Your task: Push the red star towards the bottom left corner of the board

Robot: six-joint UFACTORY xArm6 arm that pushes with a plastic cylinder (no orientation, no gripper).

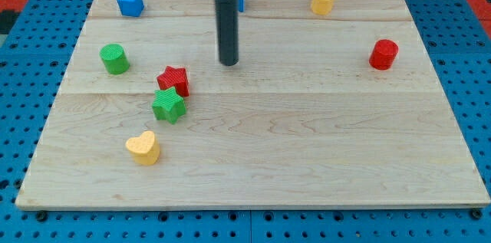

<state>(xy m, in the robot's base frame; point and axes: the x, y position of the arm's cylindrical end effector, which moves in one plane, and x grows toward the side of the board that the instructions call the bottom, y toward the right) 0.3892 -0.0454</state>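
The red star (173, 80) lies left of the board's middle, touching the green star (168, 106) just below it. My tip (229, 63) is on the board to the upper right of the red star, a short gap away, not touching any block. The dark rod rises from the tip to the view's top.
A green cylinder (114, 59) sits at the left. A yellow heart (143, 148) lies at the lower left. A blue cube (130, 2) is at the top left, another blue block (240, 1) is mostly hidden behind the rod, a yellow block (323, 1) is at the top right, and a red cylinder (383, 54) at the right.
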